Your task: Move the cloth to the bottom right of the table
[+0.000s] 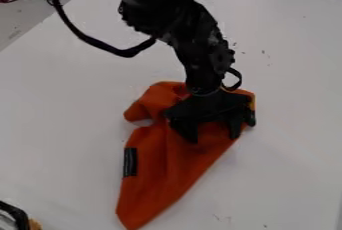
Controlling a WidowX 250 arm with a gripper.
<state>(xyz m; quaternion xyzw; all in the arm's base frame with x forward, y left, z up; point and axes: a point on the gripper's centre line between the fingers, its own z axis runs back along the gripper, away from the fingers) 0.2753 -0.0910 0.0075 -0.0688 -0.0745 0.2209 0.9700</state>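
The gripper [213, 133] is over the upper right part of the orange cloth [158, 168], its two fingers spread apart with orange fabric visible between and below them. Whether the tips touch the fabric I cannot tell. Crumpled and folded at its upper end, the cloth narrows to a point toward the bottom of the camera view. A black patch [130, 162] lies along its left edge. The gripper body hides some of the cloth's upper right.
The white table [63, 109] spreads around the cloth. At the lower left corner is a partly visible black and yellow object [15, 216]. A black cable [100, 45] loops left of the arm, and more cables lie beyond the table's upper left edge.
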